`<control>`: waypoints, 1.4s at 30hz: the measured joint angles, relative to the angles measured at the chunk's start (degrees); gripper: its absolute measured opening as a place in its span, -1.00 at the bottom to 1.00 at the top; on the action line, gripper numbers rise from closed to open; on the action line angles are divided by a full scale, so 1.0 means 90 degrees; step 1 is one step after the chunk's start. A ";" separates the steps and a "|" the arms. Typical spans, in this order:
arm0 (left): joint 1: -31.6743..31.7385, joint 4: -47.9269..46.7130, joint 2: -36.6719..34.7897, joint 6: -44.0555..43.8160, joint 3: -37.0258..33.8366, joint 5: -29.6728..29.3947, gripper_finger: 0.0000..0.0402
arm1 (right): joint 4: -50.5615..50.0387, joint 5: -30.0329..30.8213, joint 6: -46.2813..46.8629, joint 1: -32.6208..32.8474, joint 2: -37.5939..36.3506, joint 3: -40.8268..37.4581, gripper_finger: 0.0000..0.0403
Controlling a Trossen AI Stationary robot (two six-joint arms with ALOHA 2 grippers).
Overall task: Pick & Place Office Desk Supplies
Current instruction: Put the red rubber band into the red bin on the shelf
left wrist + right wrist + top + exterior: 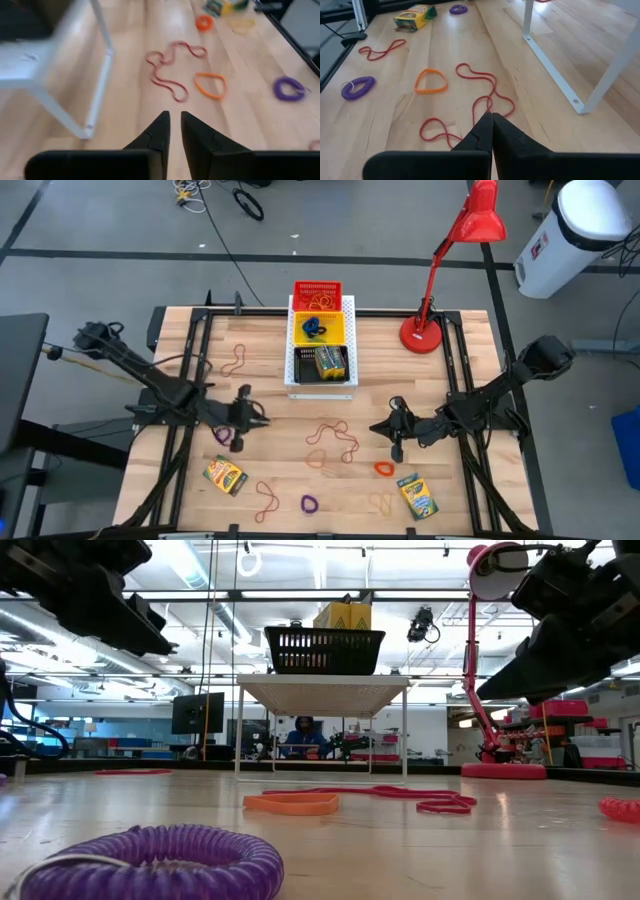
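Note:
Two yellow-and-green crayon boxes lie flat on the table, one [226,475] near left and one [418,496] near right. Reddish rubber bands lie at mid table [335,442], at far left [237,360] and by the near edge [265,500]. Purple loops [222,437] [309,503], an orange loop [384,469] and an orange band [318,460] rest nearby. My left gripper [245,412] [175,120] hovers left of centre, its fingers a narrow gap apart and holding nothing. My right gripper [392,428] [492,120] hovers right of centre, shut and empty, just right of the long red band [485,95].
A white perforated stand [322,385] at the far middle carries a red basket [317,295], a yellow bin [318,328] and a black bin [322,363] with crayon boxes inside. Its legs [100,65] [555,75] stand close to both grippers. A red desk lamp [422,332] stands far right.

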 joint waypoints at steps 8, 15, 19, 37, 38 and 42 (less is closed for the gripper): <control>-0.0776 -0.0315 0.1510 -0.0554 0.0945 0.0219 -0.49 | 0.0004 0.0001 -0.0015 0.0000 0.0000 0.0000 -0.90; -0.1497 -0.0316 0.3006 -0.0896 0.1753 0.0268 -0.44 | 0.0008 -0.0001 -0.0012 0.0000 0.0000 0.0000 -0.89; -0.1827 -0.0316 0.3793 -0.0920 0.2232 0.0517 -0.44 | 0.0011 -0.0006 -0.0014 0.0000 0.0000 0.0000 -0.89; -0.2017 -0.0953 0.5304 -0.1723 0.2945 0.1347 -0.14 | 0.0016 -0.0021 -0.0015 0.0000 0.0000 0.0000 -0.89; -0.2007 -0.0949 0.5356 -0.1729 0.2945 0.1357 -0.14 | 0.0016 -0.0021 -0.0014 0.0000 0.0000 0.0000 -0.89; -0.1966 -0.0944 0.5456 -0.1743 0.2960 0.1313 -0.22 | 0.0016 -0.0020 -0.0015 0.0000 0.0000 0.0000 -0.89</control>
